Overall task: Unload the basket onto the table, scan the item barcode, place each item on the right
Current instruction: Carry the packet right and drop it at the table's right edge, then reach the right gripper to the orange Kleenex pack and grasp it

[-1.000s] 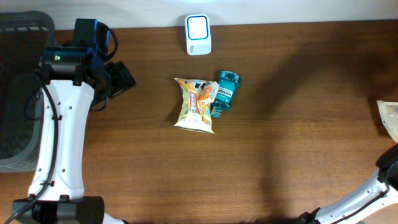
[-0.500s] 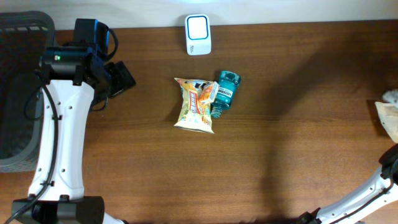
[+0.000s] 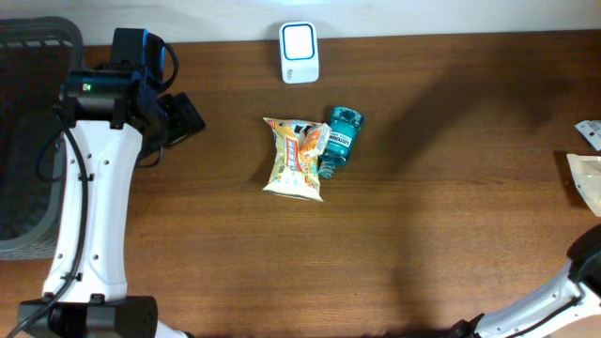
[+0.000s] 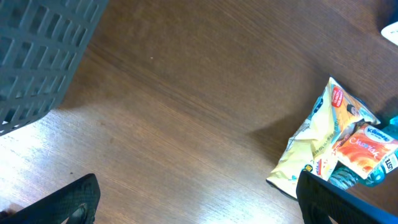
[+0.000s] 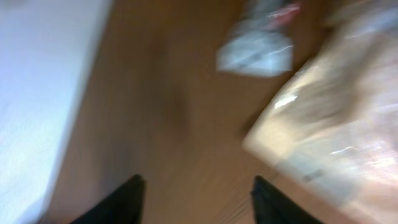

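The white barcode scanner (image 3: 300,52) stands at the table's far edge. In front of it lie a yellow snack bag (image 3: 296,158) (image 4: 326,143) and a teal mouthwash bottle (image 3: 338,139) (image 4: 380,169), touching each other. My left gripper (image 3: 186,118) (image 4: 196,180) hovers open left of them, with only bare table between its fingers. In the blurred right wrist view, my right gripper (image 5: 197,180) is open and holds nothing. A small white packet (image 5: 256,53) (image 3: 590,131) and a pale plastic bag (image 5: 329,137) (image 3: 587,183) lie just beyond it at the table's right edge.
A dark grey slatted basket (image 3: 28,141) (image 4: 43,50) stands at the left end of the table. The right arm's white link (image 3: 573,282) enters at the lower right. A white wall (image 5: 43,93) runs along the table's far side.
The right gripper has gone from shut to open. The small white packet has come into the overhead view at the right edge. The left arm has not moved.
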`<state>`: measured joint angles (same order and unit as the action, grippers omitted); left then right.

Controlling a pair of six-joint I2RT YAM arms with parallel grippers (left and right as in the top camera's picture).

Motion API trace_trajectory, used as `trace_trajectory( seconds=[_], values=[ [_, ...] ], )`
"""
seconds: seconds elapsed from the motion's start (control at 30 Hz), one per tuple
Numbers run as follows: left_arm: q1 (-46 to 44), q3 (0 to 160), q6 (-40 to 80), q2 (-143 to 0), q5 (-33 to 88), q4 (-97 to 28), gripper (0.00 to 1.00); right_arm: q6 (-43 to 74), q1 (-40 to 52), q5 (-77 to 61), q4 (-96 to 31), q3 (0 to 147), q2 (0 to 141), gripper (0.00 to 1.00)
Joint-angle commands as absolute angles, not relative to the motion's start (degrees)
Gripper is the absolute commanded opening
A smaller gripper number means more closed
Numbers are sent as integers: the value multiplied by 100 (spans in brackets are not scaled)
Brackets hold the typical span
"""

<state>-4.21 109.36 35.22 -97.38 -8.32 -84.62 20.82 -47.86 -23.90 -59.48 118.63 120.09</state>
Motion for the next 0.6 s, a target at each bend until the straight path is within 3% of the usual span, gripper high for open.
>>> trace_trajectory(
  seconds=[0.0,0.2,0.23,0.27,0.33,0.57],
  values=[
    [-423,10945,3581,-9710,-832,-8468,99,1428,-4069,-4160,-6294,11915,11747,64],
    [-423,10945,3581,-9710,-832,-8468,99,773,-2432,-4023,-6744,11915,11824,73],
    [-423,10945,3583,-9710,-832,-8468,99,773,-2206,-3885,-6766,11913,11826,77],
    [-423,10945,3581,-9710,-832,-8468,99,773,-1778,-3570,-6781,11913,11834,90],
    [-423,10945,3581,-9710,-832,-8468,99,775,-1175,-3048,-6775,11909,11845,100],
    [-423,10945,3581,-9710,-832,-8468,99,1476,652,-1149,-6558,11904,11968,99]
  ],
)
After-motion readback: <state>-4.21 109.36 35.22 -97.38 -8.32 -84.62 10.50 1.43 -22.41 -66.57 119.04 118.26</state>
